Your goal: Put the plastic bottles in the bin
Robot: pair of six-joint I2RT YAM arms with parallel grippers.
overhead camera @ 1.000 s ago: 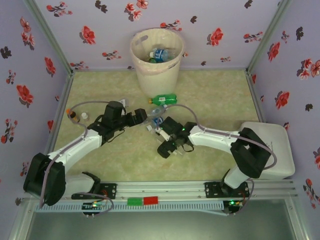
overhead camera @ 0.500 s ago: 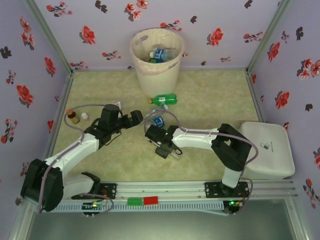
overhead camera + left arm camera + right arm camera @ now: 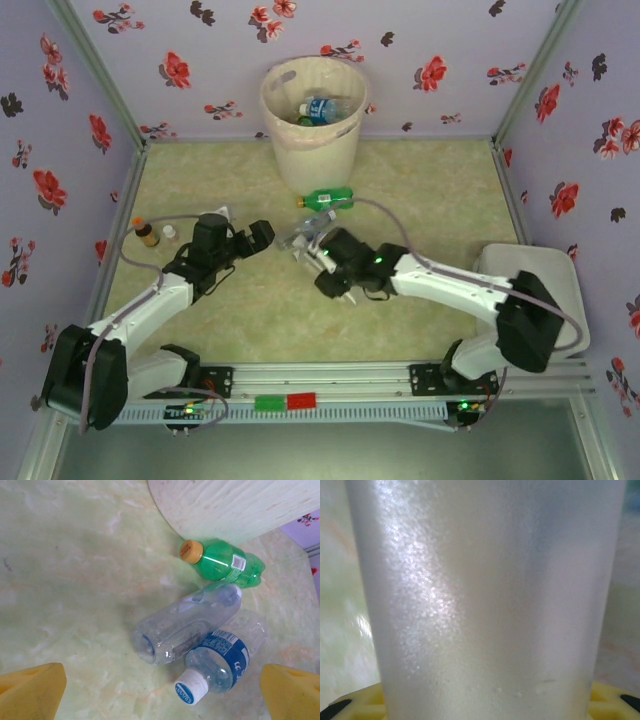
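Green bottle (image 3: 327,199) beside bin (image 3: 315,160); left end effector (image 3: 255,237) open; right end effector (image 3: 314,250) grips clear bottle (image 3: 485,600).

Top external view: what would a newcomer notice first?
The tall pale bin stands at the far wall with bottles already inside. At its foot lies a green bottle with a yellow cap, two clear bottles just nearer. The left arm and right arm reach toward them mid-table, the left fingers open.

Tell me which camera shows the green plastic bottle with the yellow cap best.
Left wrist: the green plastic bottle lies large and whole on its side beside the pale round bin. Top external shows it small, at the bin's foot.
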